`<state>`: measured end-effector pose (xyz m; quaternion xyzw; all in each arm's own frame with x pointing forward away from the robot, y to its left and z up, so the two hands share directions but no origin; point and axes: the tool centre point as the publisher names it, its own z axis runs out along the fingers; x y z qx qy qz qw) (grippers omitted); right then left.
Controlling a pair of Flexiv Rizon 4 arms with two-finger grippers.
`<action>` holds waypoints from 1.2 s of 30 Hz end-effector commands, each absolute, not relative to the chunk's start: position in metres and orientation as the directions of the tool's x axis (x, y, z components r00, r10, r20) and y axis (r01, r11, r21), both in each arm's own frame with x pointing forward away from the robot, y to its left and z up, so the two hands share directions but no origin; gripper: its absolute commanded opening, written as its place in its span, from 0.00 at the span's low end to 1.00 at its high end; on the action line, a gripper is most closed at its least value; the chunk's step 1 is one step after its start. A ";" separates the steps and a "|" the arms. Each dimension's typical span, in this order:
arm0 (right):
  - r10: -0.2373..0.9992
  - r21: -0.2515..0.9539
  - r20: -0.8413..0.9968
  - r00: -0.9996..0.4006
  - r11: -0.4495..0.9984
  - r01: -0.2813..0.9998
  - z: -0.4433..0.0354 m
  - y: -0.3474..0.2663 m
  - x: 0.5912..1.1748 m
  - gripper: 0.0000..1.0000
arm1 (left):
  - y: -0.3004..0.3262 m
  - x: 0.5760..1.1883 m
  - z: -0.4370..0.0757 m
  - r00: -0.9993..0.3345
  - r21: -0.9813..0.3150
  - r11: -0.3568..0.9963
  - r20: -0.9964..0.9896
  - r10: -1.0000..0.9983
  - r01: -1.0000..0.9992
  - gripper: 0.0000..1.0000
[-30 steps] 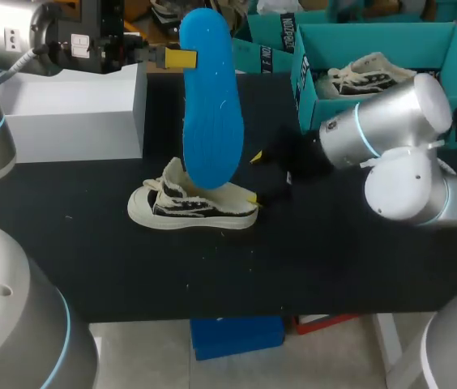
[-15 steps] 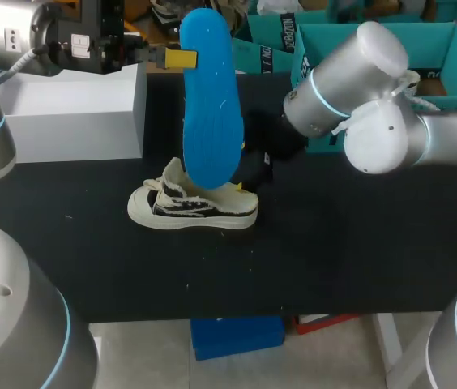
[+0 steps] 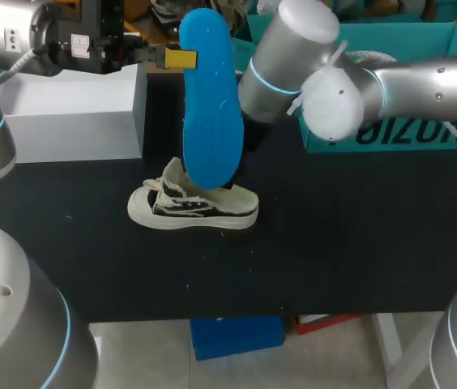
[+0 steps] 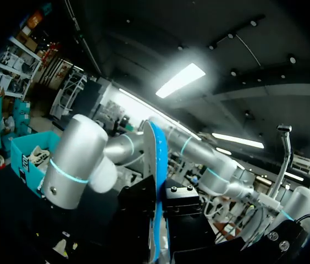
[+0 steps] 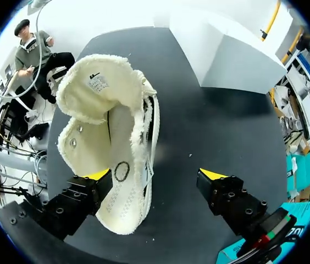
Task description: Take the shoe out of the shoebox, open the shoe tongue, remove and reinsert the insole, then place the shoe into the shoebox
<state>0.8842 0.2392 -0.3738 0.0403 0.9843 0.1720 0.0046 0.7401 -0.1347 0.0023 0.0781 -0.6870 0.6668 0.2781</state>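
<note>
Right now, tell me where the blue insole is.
Head view, left of centre: the blue insole is held upright in the left gripper, its lower end above the shoe.

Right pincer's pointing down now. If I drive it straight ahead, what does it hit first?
Likely the shoe: the right pincer is open, one finger over the shoe's side wall, the other over bare table. Depth is unclear.

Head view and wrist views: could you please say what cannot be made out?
Right gripper: head view, hidden behind the insole and the right arm.
Shoe opening: head view, covered by the insole's lower end.
Shoebox interior: head view, blocked by the right arm.
Left gripper: left wrist view, yellow tips lost in darkness.
</note>
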 end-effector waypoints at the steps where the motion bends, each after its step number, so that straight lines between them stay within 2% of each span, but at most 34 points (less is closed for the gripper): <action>1: 0.085 0.117 0.012 -0.996 0.989 0.085 -0.384 0.256 0.887 1.00 | -0.136 0.739 0.001 -0.835 -0.873 0.096 0.486 0.259 -0.478 0.00; 12: 0.074 0.060 0.040 -0.996 0.995 0.076 -0.393 0.265 0.887 1.00 | -0.136 0.739 0.001 -0.835 -0.873 0.096 0.486 0.259 -0.478 0.00; 25: 0.095 0.074 0.065 -0.993 0.992 0.100 -0.409 0.263 0.886 1.00 | -0.136 0.739 0.001 -0.835 -0.873 0.096 0.486 0.259 -0.478 0.00; 27: 0.098 0.074 0.064 -0.993 0.992 0.103 -0.411 0.261 0.885 0.48 | -0.136 0.739 0.001 -0.835 -0.873 0.096 0.486 0.259 -0.478 0.00; 29: 0.099 0.079 0.069 -0.993 0.991 0.104 -0.414 0.261 0.884 0.22 | -0.136 0.739 0.001 -0.835 -0.873 0.096 0.486 0.259 -0.478 0.00; 30: 0.096 0.078 0.074 -0.993 0.992 0.101 -0.416 0.262 0.884 0.00 | -0.136 0.739 0.001 -0.835 -0.873 0.096 0.486 0.259 -0.478 0.00; 36: 0.092 0.076 0.077 -0.993 0.992 0.098 -0.417 0.262 0.883 0.00 | -0.136 0.739 0.001 -0.835 -0.873 0.096 0.486 0.259 -0.478 0.00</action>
